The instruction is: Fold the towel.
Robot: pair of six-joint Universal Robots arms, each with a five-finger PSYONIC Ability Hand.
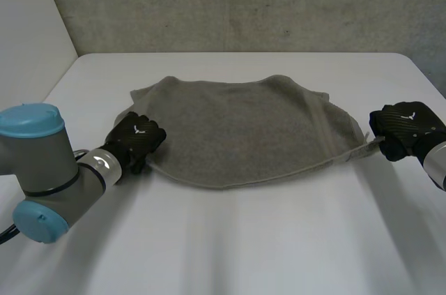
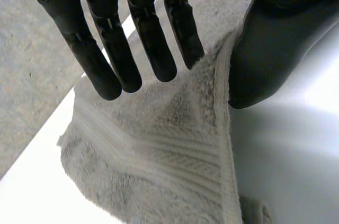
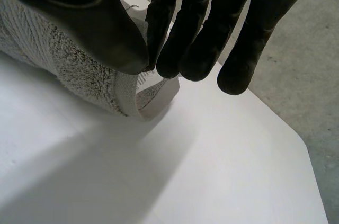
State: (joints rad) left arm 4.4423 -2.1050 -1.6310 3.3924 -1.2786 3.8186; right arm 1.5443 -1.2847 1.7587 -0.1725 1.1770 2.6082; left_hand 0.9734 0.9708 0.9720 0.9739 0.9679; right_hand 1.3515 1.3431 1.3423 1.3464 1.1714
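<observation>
A grey towel (image 1: 244, 127) lies spread flat across the middle of the white table (image 1: 244, 246). My left hand (image 1: 138, 140) is at the towel's near left corner. In the left wrist view its fingers (image 2: 111, 44) are straight and stand apart from the thumb, and the towel (image 2: 159, 155) lies loose under the fingertips with its hemmed edge beside the thumb. My right hand (image 1: 404, 129) is at the towel's near right corner. In the right wrist view the right hand (image 3: 201, 33) pinches the towel's corner (image 3: 85, 73) between thumb and fingers, lifting it slightly off the table.
A grey wall (image 1: 244, 2) rises behind the table's far edge. The table's right edge runs close past my right hand, with grey floor (image 3: 302, 75) beyond it. Bare tabletop stretches in front of the towel.
</observation>
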